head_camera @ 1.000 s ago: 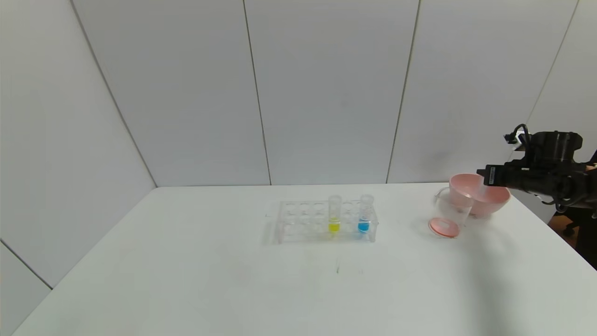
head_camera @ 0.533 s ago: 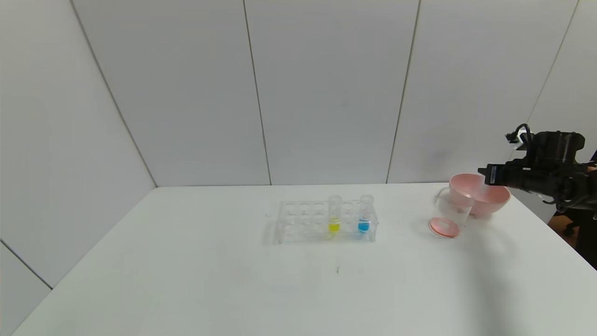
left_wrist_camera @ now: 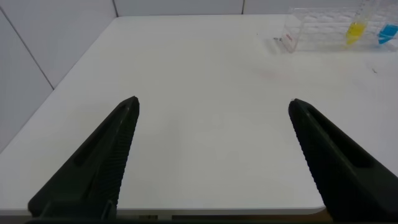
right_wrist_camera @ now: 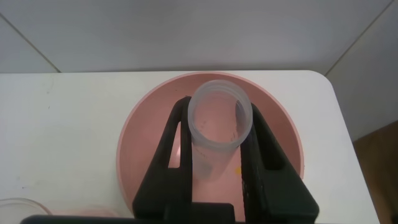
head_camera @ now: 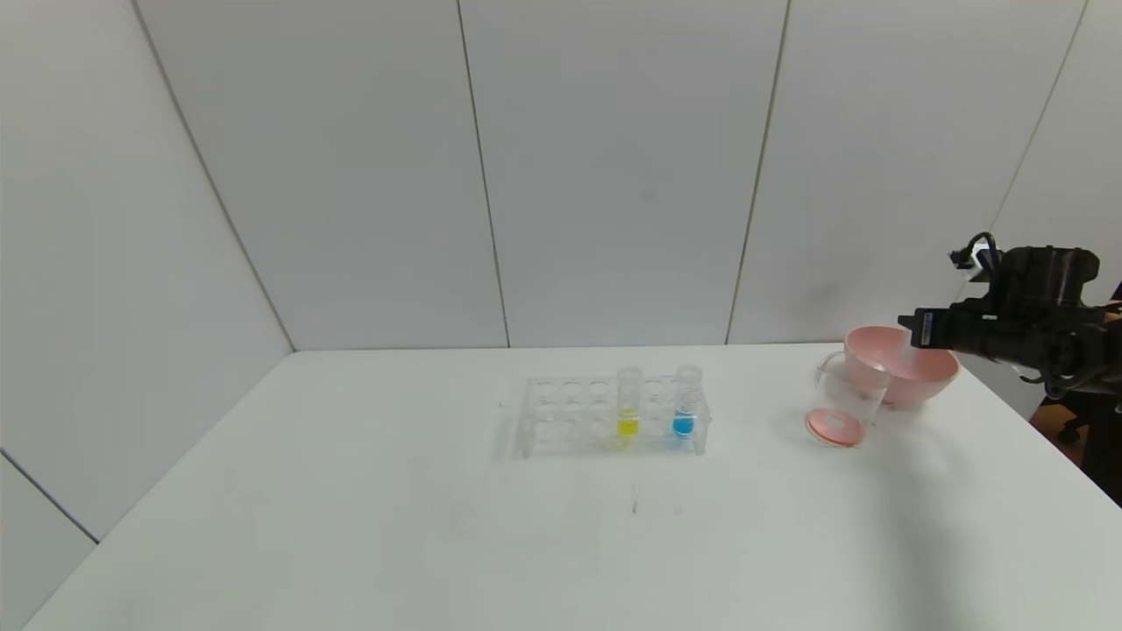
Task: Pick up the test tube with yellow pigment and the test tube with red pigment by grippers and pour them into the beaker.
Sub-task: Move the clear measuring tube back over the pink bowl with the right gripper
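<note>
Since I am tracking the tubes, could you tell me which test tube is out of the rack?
The empty test tube clamped in the right gripper over the pink bowl; the yellow and blue ones stand racked.

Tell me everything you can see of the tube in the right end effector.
The tube is clear plastic or glass, round-mouthed and looks empty; no coloured liquid shows inside. The wrist view looks straight down its open mouth. The right end effector is shut on it, one black finger on each side. It hangs over the pink bowl at the table's far right corner, not touching it as far as shows.
</note>
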